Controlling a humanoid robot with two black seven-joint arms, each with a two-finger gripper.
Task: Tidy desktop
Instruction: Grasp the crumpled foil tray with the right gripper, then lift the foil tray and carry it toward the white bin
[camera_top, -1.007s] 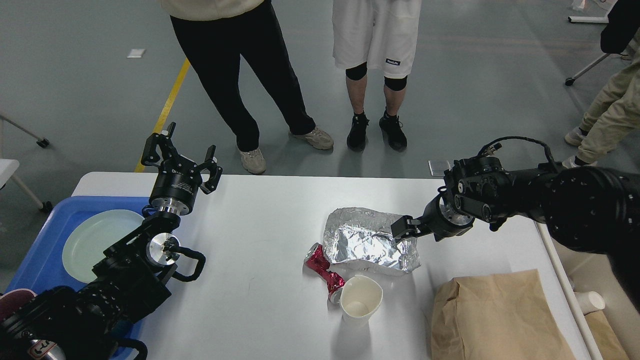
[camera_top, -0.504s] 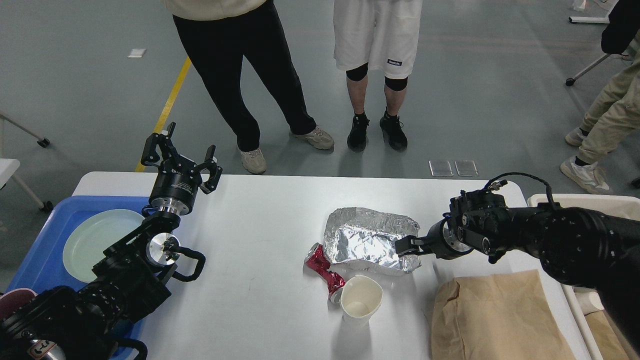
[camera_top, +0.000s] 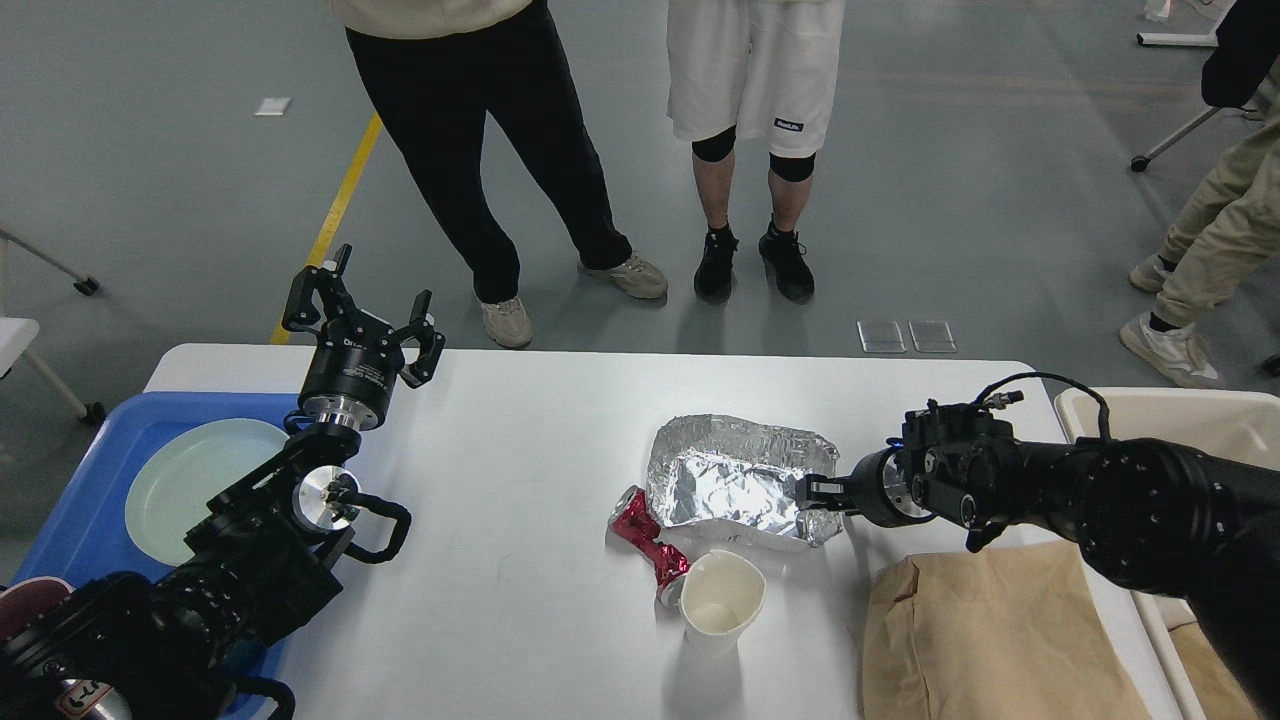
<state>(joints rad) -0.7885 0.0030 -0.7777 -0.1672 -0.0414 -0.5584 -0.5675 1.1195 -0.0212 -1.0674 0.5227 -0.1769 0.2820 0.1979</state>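
As the right arm has dropped low across the table in the last second, the lot stands as follows, largest first.

Item: the large, smooth, white rectangular desktop (camera_top: 520, 440), filling the middle of the view, litter clustered right of centre.

Item: blue plastic tray (camera_top: 90, 480) at 9 o'clock, holding a pale green round plate (camera_top: 190, 480).

Item: brown paper bag (camera_top: 990, 640), lying flat at 4 o'clock.

Item: beige plastic bin (camera_top: 1180, 420) off the table's 3 o'clock edge, now uncovered since the arm sank.

Item: crumpled silver foil tray (camera_top: 735, 480), just right of centre.

Item: white paper cup (camera_top: 720, 600), upright at 6 o'clock of the foil, touching a crushed red drinks can (camera_top: 645, 540) lying at the foil's 7 o'clock.

Change noted: the right gripper (camera_top: 815, 493) has come down from above the foil's 3 o'clock rim to the rim's own level, fingers narrow at the edge. Whether they are actually pinching foil I cannot tell. My reading: a grasp on the foil is being set up, with the bin as the likely destination; nothing has left the desktop yet.

Pose: right arm reaching down, gripper pointing steeply down at the table. Left arm unmoved, raised over the tray's far corner, left gripper (camera_top: 365, 320) pointing up toward 12 o'clock, fingers spread wide and empty.
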